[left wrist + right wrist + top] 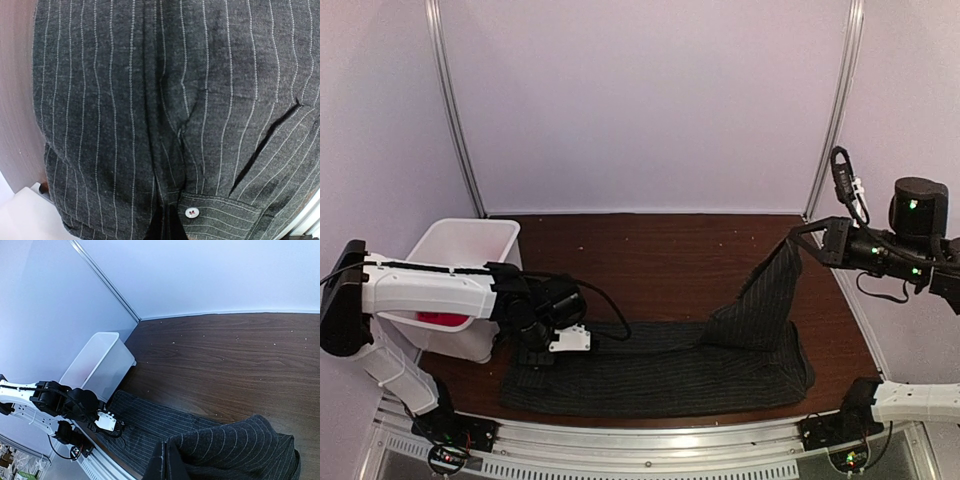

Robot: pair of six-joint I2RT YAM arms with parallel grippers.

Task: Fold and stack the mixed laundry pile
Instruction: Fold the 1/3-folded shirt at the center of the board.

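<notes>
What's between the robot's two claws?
The dark pinstriped shirt stretches from the left claw, low on the table, to the right claw, which holds its other end up. The top view shows it.

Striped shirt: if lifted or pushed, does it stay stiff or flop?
Probably floppy: the shirt sags limply from the right gripper while the rest lies flat. Likely light: one pinched corner holds it up. Pushed, it would probably bunch, given its creases.

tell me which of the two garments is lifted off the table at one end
The dark pinstriped shirt: the right gripper holds one corner up, while the red garment sits inside the white bin.
</notes>
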